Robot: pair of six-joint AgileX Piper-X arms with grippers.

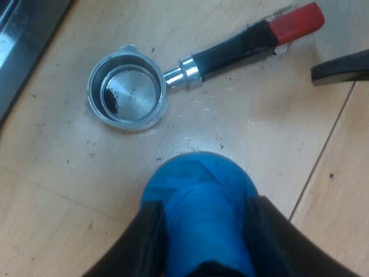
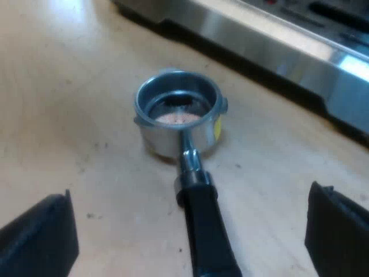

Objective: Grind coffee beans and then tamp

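The round metal holder (image 1: 127, 91), with its dark handle ending in red, lay loose on the pale wooden surface (image 1: 52, 190). Its basket mouth faced upward and its metal floor showed a dark smear. The rounded blue tamper (image 1: 199, 190) was near the basket but apart from it, clamped between the two black fingers of the left end effector (image 1: 204, 210). The right end effector (image 2: 187, 234) was spread wide, one finger on either side of the handle without touching it, and one fingertip close by the red end. The steel-fronted espresso machine (image 2: 271, 43) stood just beyond the basket.
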